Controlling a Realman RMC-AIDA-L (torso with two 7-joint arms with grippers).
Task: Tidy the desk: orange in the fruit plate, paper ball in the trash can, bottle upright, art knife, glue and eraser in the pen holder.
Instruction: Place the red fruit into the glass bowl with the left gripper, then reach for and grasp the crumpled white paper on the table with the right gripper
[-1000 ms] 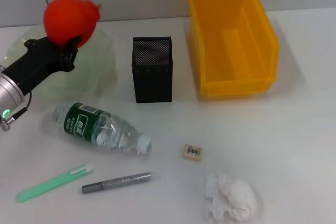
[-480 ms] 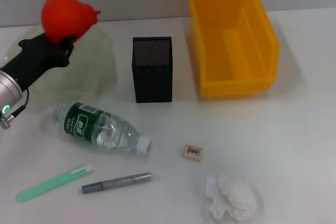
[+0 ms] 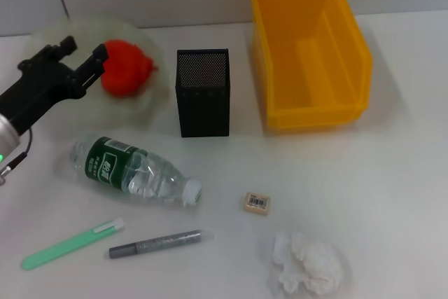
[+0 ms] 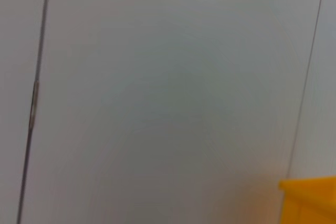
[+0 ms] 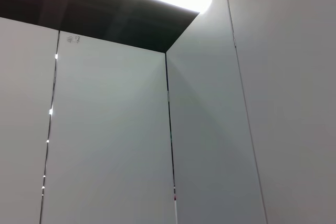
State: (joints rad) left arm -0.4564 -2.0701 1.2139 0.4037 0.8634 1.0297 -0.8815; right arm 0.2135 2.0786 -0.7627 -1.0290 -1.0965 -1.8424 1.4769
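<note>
The orange step looked finished: the orange [image 3: 126, 69] sat in the fruit plate [image 3: 150, 99] at the upper left of the head view, and the left gripper [image 3: 82, 54] stood just beside it with its fingers spread apart, released, holding nothing. The right gripper was nowhere in view; its wrist camera showed only wall panels and a ceiling light.

Five chores seemed left. The trash can [image 3: 350, 54], upper right, stood without the paper ball in it, and the paper ball [image 3: 308, 264] lay at the lower right, well apart from it. The bottle [image 3: 133, 171] lay on its side, left of centre, cap toward the lower right. The pen holder [image 3: 203, 92] stood upright at centre, and the eraser [image 3: 257, 202] lay on the white desk [image 3: 392, 194] below it.

Next, I judged, the arm would need to draw clear of the plate and come down on something else, perhaps the bottle, the nearest thing.
</note>
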